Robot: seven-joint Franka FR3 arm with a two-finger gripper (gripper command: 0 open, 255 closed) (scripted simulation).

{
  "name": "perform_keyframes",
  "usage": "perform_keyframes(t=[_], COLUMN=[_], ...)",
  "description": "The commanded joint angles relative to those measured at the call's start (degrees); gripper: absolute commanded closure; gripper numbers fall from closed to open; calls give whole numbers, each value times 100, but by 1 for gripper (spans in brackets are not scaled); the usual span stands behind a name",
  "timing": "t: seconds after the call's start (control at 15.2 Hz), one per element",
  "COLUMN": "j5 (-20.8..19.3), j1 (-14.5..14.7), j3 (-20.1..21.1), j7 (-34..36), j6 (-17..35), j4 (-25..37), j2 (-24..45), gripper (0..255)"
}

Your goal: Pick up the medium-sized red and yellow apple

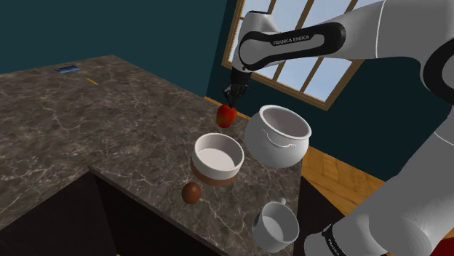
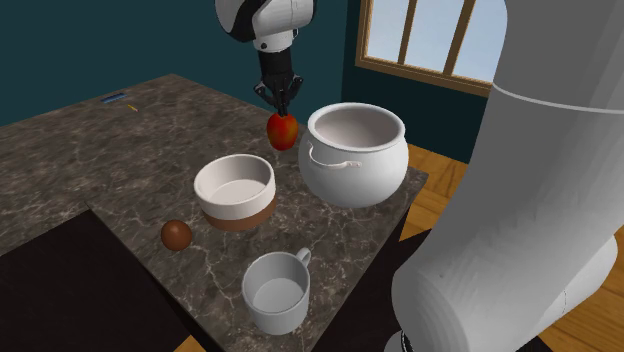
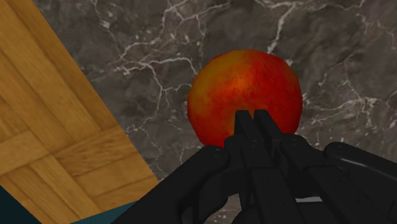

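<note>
White lettering (image 1: 291,40): "FRANKA EMIKA" stood on the dark band of the arm in the shoulder view; no other writing could be read.
Apple (image 1: 226,115) (image 2: 284,130) (image 3: 245,95): one, red with yellow-orange streaks. It was directly beneath the gripper, over the counter's far edge and just beside the pot. Whether it rested on the stone or was off it could not be told.
Gripper (image 1: 231,100) (image 2: 280,105) (image 3: 252,116): one, all black and pointing down at the apple. In the wrist view its two fingers were pressed together with nothing clasped between them, their tips lying in front of the apple's upper surface. Whether the tips touched the apple could not be told.
Pot (image 1: 273,149) (image 2: 350,175): one, white and round-bellied, with a handle on its side. It was the largest vessel.
Bowl (image 1: 214,171) (image 2: 235,205): one, white with a brown band at its base, near the pot.
Mug (image 1: 265,238) (image 2: 270,315): one, white, upright near the counter's close corner.
Brown ball (image 1: 191,192) (image 2: 176,235): one, small, close to the bowl.
Counter (image 1: 87,124): one, dark grey marbled stone with pale veins.
Window (image 1: 320,69): one, with wooden bars, set in a teal wall.
Floor (image 1: 342,171) (image 3: 57,127): wooden boards beyond the counter's edge.
Blue object (image 1: 67,69): one, small and flat, at the counter's far end.
</note>
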Motion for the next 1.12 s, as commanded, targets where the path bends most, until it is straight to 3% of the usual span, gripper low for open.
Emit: perform_keyframes(t=[0.0, 0.2, 1.06], j5=[0, -1, 57], j1=[0, 3, 4], j3=[0, 1, 12], j7=[0, 5, -80], j6=[0, 3, -933], j4=[0, 11, 692], j2=[0, 15, -244], gripper=[255, 255, 255])
